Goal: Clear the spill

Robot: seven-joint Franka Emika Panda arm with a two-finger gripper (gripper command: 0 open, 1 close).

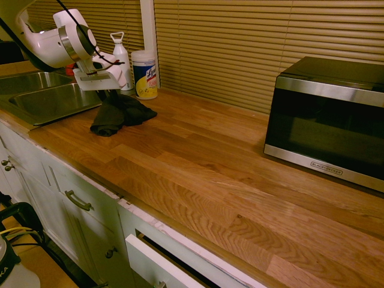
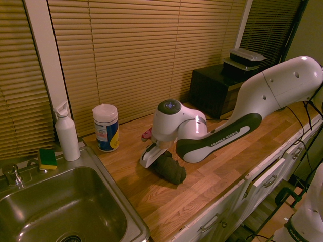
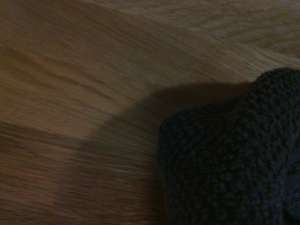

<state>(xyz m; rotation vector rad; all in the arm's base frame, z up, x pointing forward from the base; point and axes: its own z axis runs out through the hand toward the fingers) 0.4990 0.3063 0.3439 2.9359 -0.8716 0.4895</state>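
A dark grey-black cloth (image 1: 123,114) lies bunched on the wooden counter (image 1: 198,162) just right of the sink. My gripper (image 1: 107,94) points down onto the cloth's top and is shut on it; its fingertips are buried in the fabric. From the other side, the gripper (image 2: 159,155) presses the cloth (image 2: 171,170) against the wood. The wrist view shows the cloth's nubby surface (image 3: 234,159) and bare wood beside it. The spill shows in no view; whether the cloth covers it I cannot tell.
A steel sink (image 2: 60,212) lies beside the cloth. A wipes canister (image 2: 106,127), a white bottle (image 2: 67,133) and a sponge (image 2: 48,158) stand at the back by the blinds. A black microwave (image 1: 327,120) sits further along the counter.
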